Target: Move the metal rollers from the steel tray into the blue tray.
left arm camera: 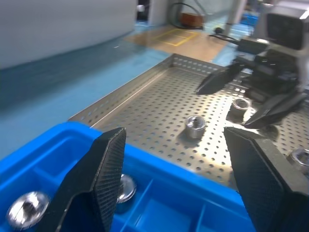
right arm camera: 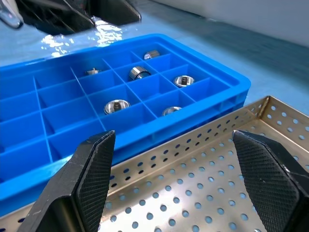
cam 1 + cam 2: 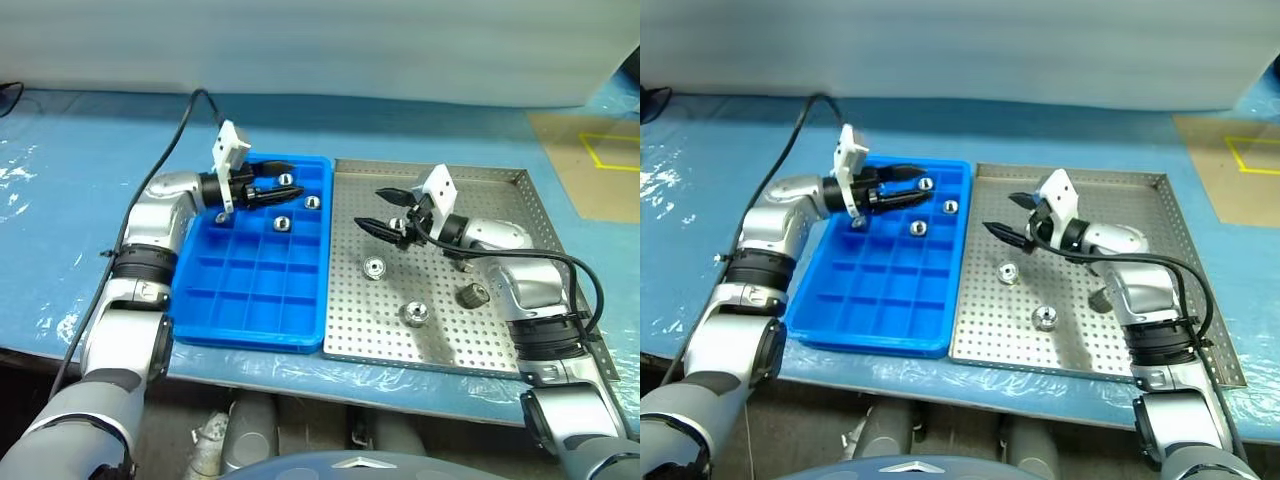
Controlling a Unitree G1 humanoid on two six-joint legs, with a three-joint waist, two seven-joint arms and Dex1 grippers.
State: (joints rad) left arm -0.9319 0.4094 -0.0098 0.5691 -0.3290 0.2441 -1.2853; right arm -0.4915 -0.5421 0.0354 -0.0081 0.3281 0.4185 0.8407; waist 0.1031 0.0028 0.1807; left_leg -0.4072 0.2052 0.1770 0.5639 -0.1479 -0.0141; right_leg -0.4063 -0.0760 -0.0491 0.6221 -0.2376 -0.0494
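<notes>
Several small shiny metal rollers [image 2: 117, 106] already in bright blue compartmented plastic tray [image 3: 240, 300]; about four remain on grey perforated steel tray [image 3: 500, 330]. Left gripper [image 3: 272, 182] wide, empty, roller beneath fingers; right gripper [image 3: 385, 212] wide, empty, rollers nearby.

Both trays seen from above by the head stereo pair, steel tray [image 1: 159, 104] viewed close from the left wrist, blue tray [image 2: 145, 92] faced low from the right wrist
</notes>
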